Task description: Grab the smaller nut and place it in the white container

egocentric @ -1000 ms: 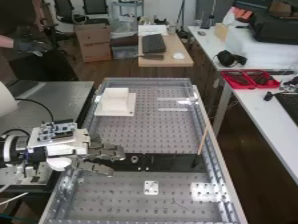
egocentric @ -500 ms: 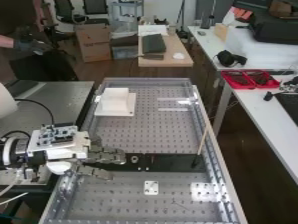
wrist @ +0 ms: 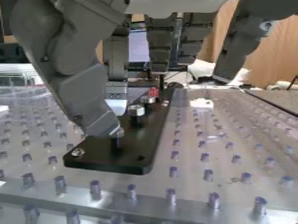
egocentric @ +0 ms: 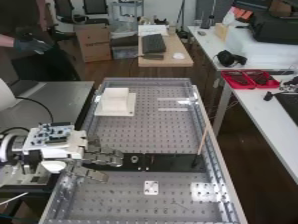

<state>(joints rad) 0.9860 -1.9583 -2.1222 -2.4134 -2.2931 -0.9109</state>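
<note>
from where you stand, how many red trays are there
2 in the high view, side by side on the white bench: a left red tray and a right red tray. They may be joined; others could be hidden behind the black machine.

No text, label, brand, number or sign can be read in either view. On the cardboard box (egocentric: 93, 49) in the upper left of the high view, faint marks are seen, too small to be deciphered.
</note>
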